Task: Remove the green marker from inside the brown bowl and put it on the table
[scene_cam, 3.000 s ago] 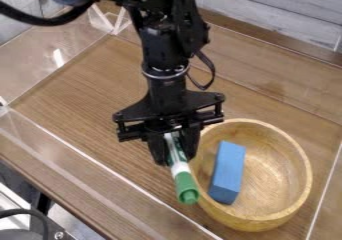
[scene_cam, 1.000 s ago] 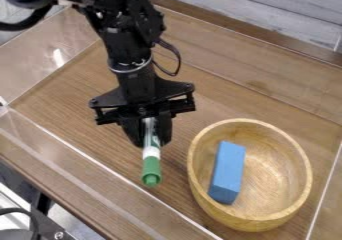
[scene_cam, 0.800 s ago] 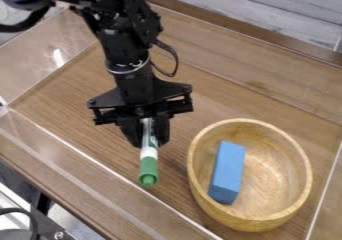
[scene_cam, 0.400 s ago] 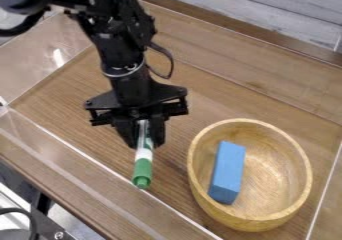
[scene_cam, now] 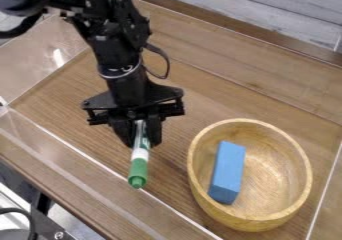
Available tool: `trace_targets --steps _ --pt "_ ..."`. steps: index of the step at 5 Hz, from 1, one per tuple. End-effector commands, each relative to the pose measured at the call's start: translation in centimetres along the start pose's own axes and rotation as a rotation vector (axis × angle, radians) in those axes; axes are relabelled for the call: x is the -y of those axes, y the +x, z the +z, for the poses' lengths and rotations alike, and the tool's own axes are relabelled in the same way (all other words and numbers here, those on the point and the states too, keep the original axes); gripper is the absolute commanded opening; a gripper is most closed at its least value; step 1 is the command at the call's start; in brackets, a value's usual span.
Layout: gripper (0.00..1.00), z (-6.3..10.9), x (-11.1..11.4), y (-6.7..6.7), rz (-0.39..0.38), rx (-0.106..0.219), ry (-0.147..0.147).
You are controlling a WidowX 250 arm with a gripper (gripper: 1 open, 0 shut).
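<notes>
The green marker (scene_cam: pixel 138 162) is out of the brown bowl (scene_cam: pixel 285 210). It slants down over the table (scene_cam: pixel 247 79) to the bowl's left, green cap end lowest and close to the wood. My gripper (scene_cam: pixel 136 127) points straight down and is shut on the marker's upper white end. Whether the cap touches the table I cannot tell. The bowl sits at the lower right.
A blue rectangular block (scene_cam: pixel 227 170) lies inside the bowl. Clear acrylic walls (scene_cam: pixel 54 149) border the table, with the near wall close to the marker's cap. My arm (scene_cam: pixel 107 24) rises toward the upper left.
My gripper has carried the marker leftward, away from the bowl, and slightly lower over the table. The bowl and blue block have stayed put.
</notes>
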State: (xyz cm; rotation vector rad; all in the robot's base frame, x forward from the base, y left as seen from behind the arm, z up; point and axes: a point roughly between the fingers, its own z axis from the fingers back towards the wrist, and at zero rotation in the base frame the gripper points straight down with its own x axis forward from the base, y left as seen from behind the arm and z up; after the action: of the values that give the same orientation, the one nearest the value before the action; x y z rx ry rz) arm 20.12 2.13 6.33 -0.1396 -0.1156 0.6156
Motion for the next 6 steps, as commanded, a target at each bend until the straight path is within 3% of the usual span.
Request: trace_targets --steps 1,6 --pt "0.0 0.4 0.1 0.7 -0.007 0.03 -0.013" --pt "0.0 -0.7 -0.2 1.1 -0.048 0.035 -0.023"
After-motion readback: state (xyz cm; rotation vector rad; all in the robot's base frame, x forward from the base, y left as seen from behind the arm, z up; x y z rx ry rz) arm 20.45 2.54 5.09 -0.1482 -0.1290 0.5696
